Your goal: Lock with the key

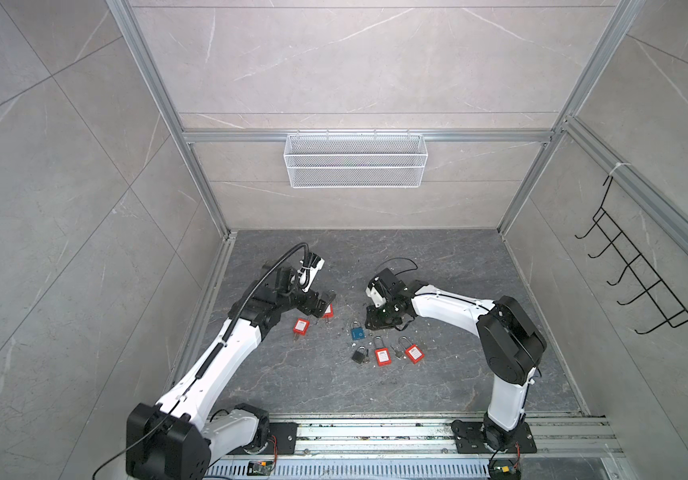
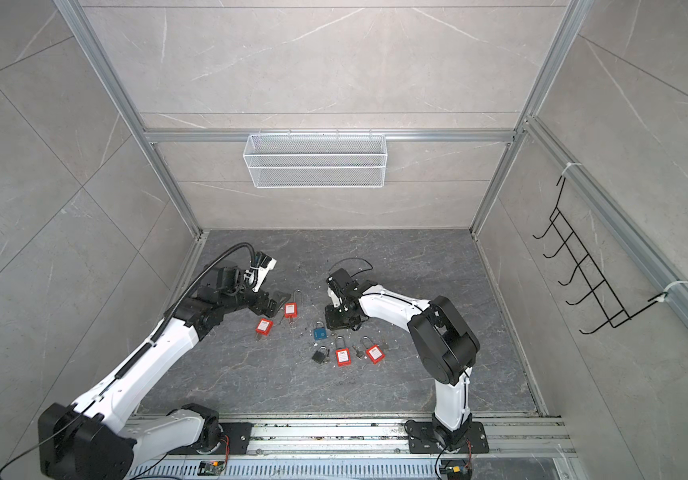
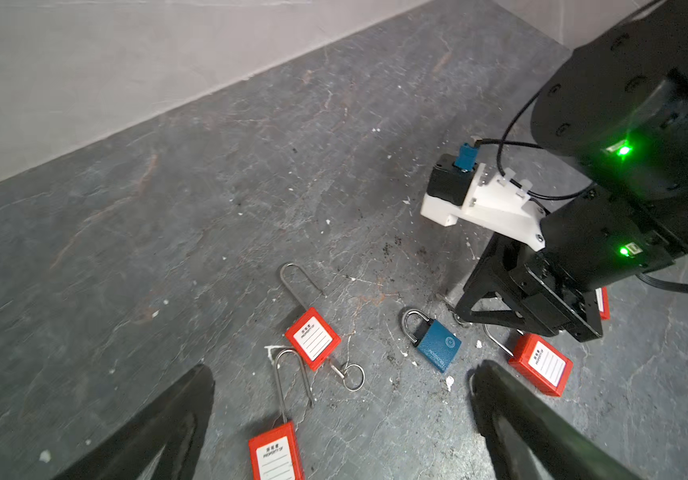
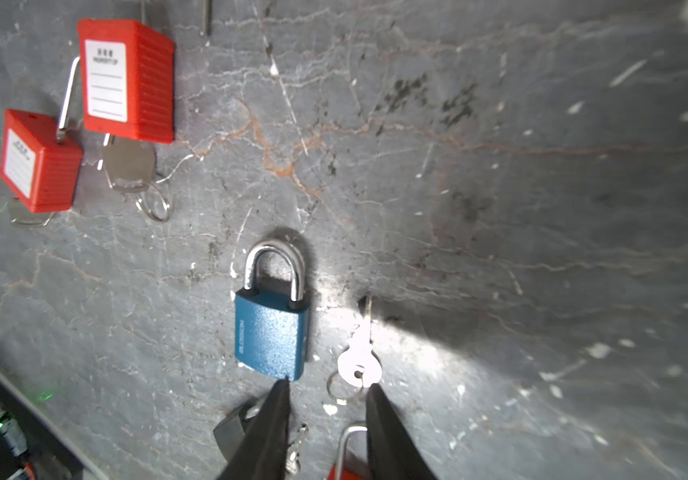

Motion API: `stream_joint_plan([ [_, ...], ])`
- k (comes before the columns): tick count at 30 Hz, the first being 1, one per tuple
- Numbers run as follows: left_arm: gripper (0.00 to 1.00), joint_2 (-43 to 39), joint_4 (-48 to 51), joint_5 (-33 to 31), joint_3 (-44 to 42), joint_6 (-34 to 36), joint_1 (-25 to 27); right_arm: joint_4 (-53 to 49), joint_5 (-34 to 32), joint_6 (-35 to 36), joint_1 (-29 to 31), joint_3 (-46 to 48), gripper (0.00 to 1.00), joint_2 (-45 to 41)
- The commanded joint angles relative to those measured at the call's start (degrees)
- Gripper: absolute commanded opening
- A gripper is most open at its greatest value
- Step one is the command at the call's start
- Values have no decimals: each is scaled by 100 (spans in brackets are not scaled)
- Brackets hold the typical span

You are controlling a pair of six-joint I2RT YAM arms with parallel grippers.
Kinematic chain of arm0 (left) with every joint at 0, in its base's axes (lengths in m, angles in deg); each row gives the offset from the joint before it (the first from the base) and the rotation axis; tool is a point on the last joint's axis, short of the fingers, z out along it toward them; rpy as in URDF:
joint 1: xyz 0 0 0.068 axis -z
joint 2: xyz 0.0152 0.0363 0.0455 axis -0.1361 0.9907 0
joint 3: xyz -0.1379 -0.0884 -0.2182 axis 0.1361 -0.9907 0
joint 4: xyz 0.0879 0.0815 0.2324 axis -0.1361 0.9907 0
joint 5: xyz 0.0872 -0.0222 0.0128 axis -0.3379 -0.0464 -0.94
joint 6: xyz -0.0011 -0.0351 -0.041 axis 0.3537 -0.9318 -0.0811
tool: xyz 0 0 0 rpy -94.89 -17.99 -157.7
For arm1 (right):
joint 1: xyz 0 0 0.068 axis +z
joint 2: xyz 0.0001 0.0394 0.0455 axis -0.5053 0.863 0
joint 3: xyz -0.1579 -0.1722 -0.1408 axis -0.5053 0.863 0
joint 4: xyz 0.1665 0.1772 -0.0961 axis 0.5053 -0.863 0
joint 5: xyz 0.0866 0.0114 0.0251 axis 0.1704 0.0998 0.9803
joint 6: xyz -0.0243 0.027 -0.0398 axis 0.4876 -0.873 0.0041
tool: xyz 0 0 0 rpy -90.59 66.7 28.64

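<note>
1. The left gripper (image 3: 342,372) hung low over the dark stone floor (image 3: 168,208), its fingers (image 3: 184,411) spread wide with nothing held between them.
2. On the floor in the gap between those fingers lay a red padlock (image 3: 312,338) with a long steel shackle and a key ring (image 3: 352,377) at its base. A second red padlock (image 3: 276,453) lay just beside it.
3. The right gripper (image 4: 328,388) pointed down at the floor, its fingers (image 4: 276,415) partly apart and clamped on nothing.
4. The silver key (image 4: 359,357) lay flat on the floor on its own ring, just beyond the right gripper's fingertips. Its bow sat close against one tip, and whether the two touched could not be told.
5. The blue padlock (image 4: 269,332) lay flat just beside the key and roughly parallel to it, with both legs of its shackle meeting the body.
6. In both top views the blue padlock sat near the middle of the floor, next to the right gripper.
7. Closer to the arm bases lay a black padlock (image 1: 360,355) and, in a row beside it, a third red padlock (image 1: 382,356) and a fourth red padlock (image 1: 414,353).
8. A white wire basket (image 1: 355,160) hung on the back wall, and a black hook rack (image 1: 641,266) hung on the right-hand wall.
</note>
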Motion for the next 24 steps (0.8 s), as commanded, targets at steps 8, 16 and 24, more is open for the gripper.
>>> stream_joint_plan([
  [8,100,-501,373,-1199,-152,-1601,-224,-922,-1050,-17,630,-1435,57,208],
  [16,100,-911,-93,-888,-774,-2734,-939,-1127,-1427,-273,892,-3008,100,1408],
  [24,100,-1124,11,-708,-1049,-2897,-1188,-2424,-1928,-418,1059,-5396,93,3130],
])
